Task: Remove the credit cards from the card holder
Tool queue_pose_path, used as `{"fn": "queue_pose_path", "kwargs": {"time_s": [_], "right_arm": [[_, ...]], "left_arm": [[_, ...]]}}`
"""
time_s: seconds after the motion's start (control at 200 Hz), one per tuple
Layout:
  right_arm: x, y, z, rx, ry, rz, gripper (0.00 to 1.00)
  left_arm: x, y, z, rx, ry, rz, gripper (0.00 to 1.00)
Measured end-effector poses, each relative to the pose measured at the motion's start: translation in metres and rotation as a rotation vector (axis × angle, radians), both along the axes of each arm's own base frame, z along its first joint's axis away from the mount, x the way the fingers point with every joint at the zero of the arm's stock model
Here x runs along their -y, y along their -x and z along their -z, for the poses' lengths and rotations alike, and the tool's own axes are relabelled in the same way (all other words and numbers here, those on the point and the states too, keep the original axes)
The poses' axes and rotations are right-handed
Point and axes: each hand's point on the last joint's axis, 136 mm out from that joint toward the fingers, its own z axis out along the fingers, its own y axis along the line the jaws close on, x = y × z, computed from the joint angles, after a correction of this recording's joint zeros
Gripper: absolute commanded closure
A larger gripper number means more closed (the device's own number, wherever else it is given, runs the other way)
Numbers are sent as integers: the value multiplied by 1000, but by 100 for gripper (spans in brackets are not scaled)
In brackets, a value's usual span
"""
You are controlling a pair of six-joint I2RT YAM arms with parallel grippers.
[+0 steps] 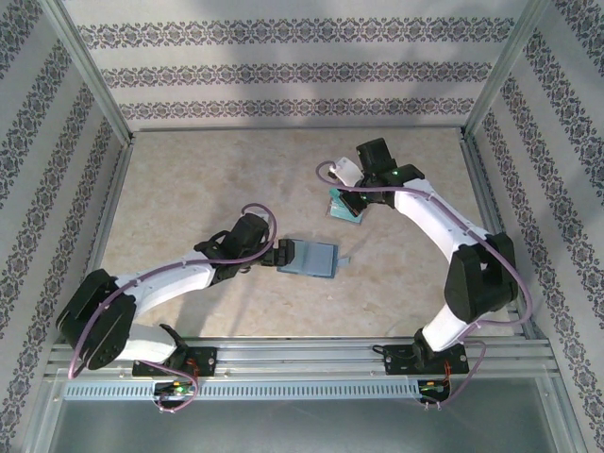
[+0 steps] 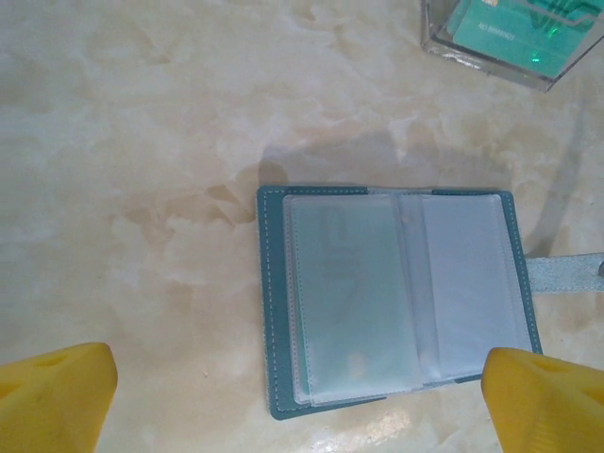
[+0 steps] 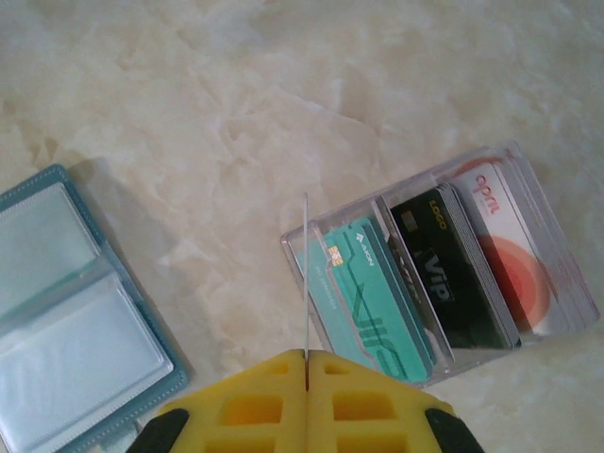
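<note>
Card holder (image 2: 396, 293), open flat: glossy clear sleeves, stitched teal cover

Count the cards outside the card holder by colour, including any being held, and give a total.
Teal card: 1
Black card: 1
White and red-orange card: 1
Edge-on card in the right end effector, colour unclear: 1
Total: 4 visible; any stacked beneath in the clear tray cannot be counted.
</note>
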Motion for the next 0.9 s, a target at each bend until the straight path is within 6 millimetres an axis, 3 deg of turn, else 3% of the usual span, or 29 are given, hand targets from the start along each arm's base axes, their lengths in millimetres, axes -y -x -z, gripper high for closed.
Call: {"fn": "queue_pose_path", "kwargs": {"time_s": [0.245, 0.395, 0.899], "right_arm": [[8, -7, 25, -64, 101, -103, 100], [18, -4, 38, -104, 140, -122, 100], [21, -25, 42, -115, 173, -166, 100]], "left_arm": [[-10, 0, -17, 44, -4, -29, 1], [-14, 2, -15, 38, -23, -40, 1], [-22, 3, -11, 25, -59, -58, 1]]}}
